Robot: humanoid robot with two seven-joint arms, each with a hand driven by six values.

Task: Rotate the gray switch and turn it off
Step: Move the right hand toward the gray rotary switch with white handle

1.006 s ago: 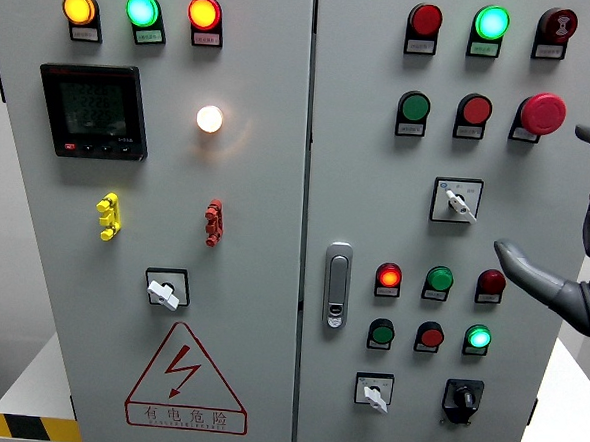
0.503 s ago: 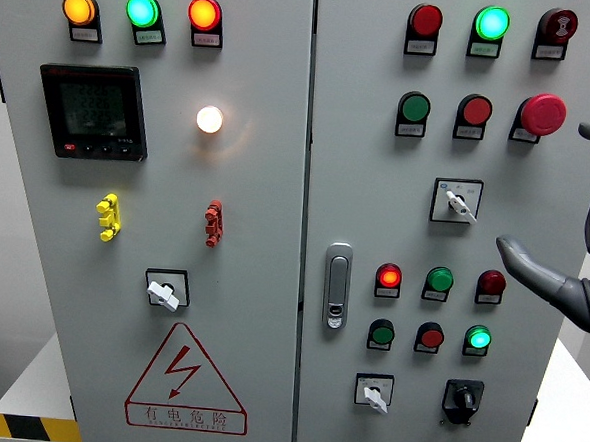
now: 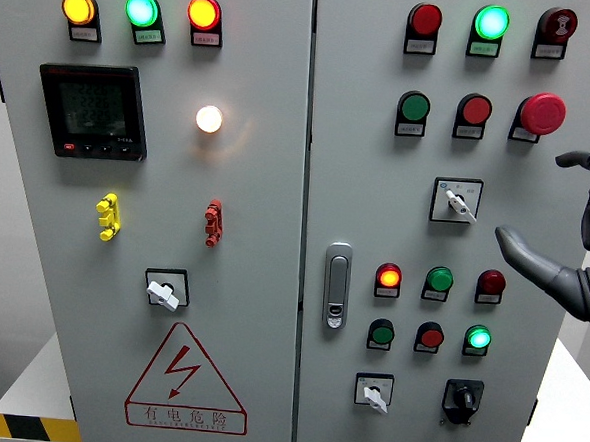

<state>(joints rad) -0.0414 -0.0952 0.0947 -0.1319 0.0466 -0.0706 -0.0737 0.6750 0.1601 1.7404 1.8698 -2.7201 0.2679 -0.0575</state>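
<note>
While our right hand (image 3: 564, 238) hangs at the picture's right edge in front of the cabinet's right door (image 3: 357, 185), its fingers are spread and hold nothing: the thumb (image 3: 518, 253) points left toward the panel, one finger (image 3: 577, 158) points left above it, and others curl down in view. We see no left hand in this view.

Several gray rotary switches sit on the panel, and we cannot tell from the picture alone which one the task means. The nearest to our hand is the gray switch (image 3: 457, 201) in the upper middle of the right door, below the red button (image 3: 474, 111) and just left of our thumb, apart from it; its white handle tilts down to the right. A second one (image 3: 374, 392) lies low on the same door beside a black knob (image 3: 463, 397), and a third (image 3: 164, 291) sits on the left door (image 3: 256, 199) above the red warning triangle (image 3: 186, 380)
</note>
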